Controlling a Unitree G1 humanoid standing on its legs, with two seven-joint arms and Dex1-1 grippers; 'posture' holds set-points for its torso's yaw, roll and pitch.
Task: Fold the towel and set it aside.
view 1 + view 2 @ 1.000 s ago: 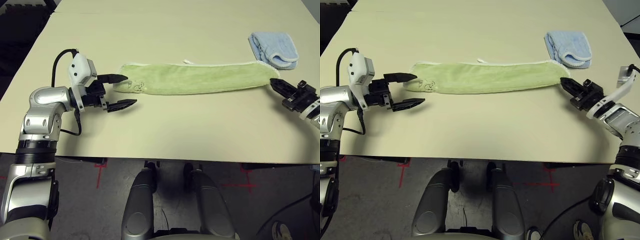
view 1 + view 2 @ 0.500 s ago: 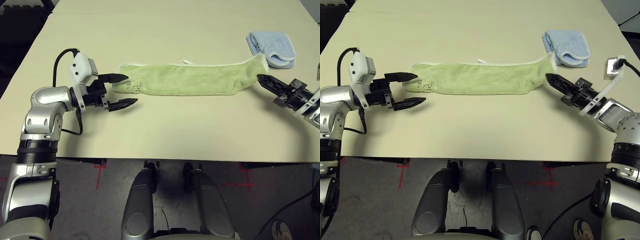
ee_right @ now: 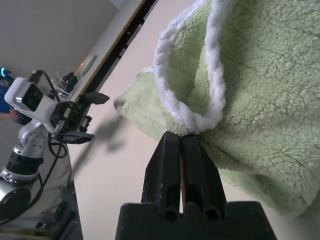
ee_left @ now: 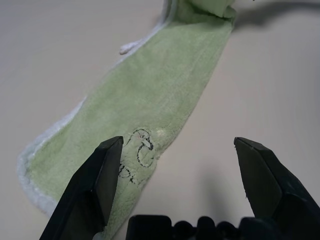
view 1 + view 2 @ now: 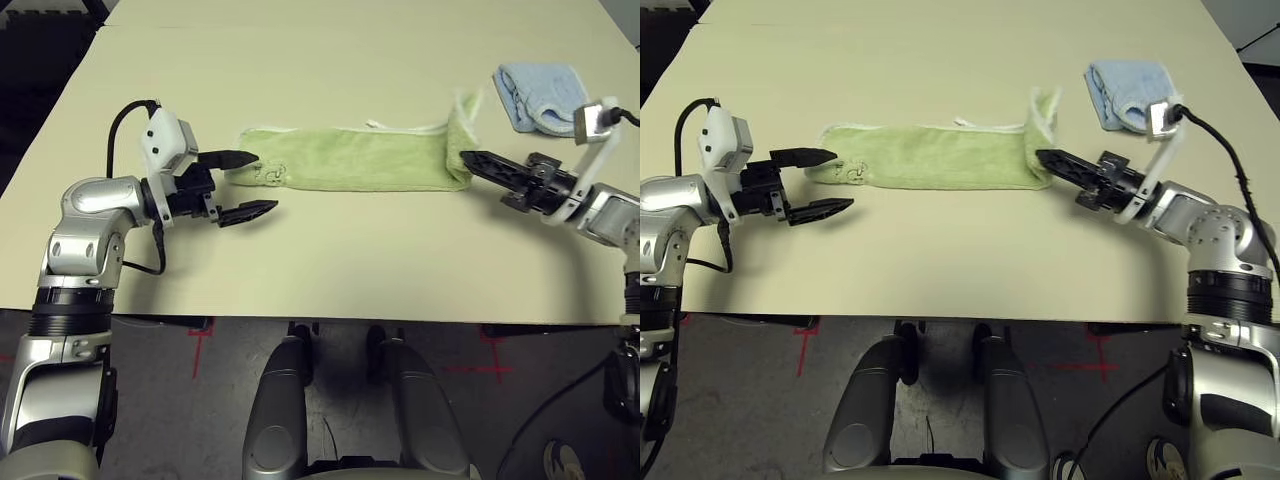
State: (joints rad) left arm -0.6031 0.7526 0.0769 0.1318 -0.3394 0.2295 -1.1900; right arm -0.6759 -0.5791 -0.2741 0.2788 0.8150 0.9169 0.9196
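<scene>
1. Right tool (image 5: 1043,156): fingers pinched shut on the right end of the towel (image 5: 350,160). Wrist view shows the white-edged corner bunched right at the closed tips.
2. Change over the last second: right arm swept in toward the middle of the desk (image 5: 330,270), dragging that end with it. The towel was a long flat strip reaching almost to the blue cloth (image 5: 545,95); now its right end stands up in a raised flap and the flat part is clearly shorter.
3. Left tool (image 5: 245,184): jaws wide open, holding nothing, hasn't moved. Upper finger sits at the left end of the towel beside the small dark embroidery (image 4: 137,155); lower finger is over bare desk just in front of that end.
4. Towel location: mid-desk, lengthwise left to right, left end still flat on the desk, right end lifted. Blue cloth now well apart from it, off to the far right.
5. Read: lengthwise fold is underway, roughly the last part of the carry. Right end still needs to go over and land on the strip's middle.
6. Risk: left end isn't pinned, so the whole strip could slide instead of folding.
</scene>
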